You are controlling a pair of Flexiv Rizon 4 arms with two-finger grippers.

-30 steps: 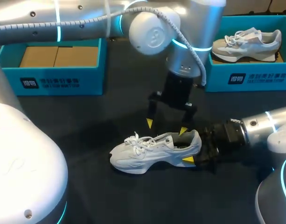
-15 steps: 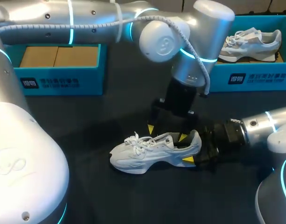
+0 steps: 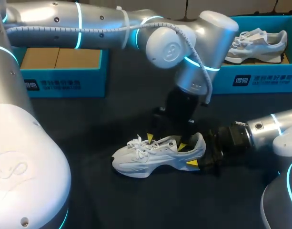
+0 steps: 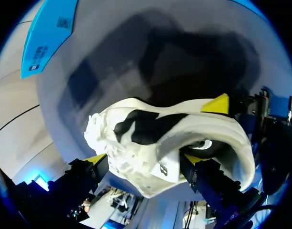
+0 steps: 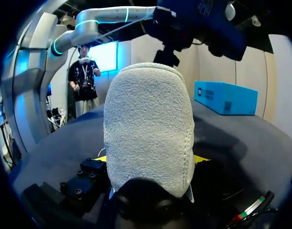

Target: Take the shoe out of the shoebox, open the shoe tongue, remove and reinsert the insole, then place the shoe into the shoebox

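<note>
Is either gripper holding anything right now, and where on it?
The right gripper holds the white sneaker by its heel, jaws shut on both sides. The left gripper holds nothing; its jaws stand open astride the tongue area.

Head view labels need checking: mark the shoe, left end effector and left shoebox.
shoe [image 3: 146, 160], head view, side of upper.
left end effector [image 3: 166, 142], head view, midway between tips.
left shoebox [image 3: 93, 84], head view, front wall.

The left tool [image 4: 145, 160] hangs over a white shoe [image 4: 150, 143] lying on the dark worktop [image 4: 136, 57]. Its yellow-tipped fingers [image 4: 95, 159] are spread, one beside the laces and one at the shoe's opening. The right tool [image 4: 241, 119] has a yellow tip against the heel. A blue shoebox [image 4: 45, 36] sits well apart, on the far side.
</note>
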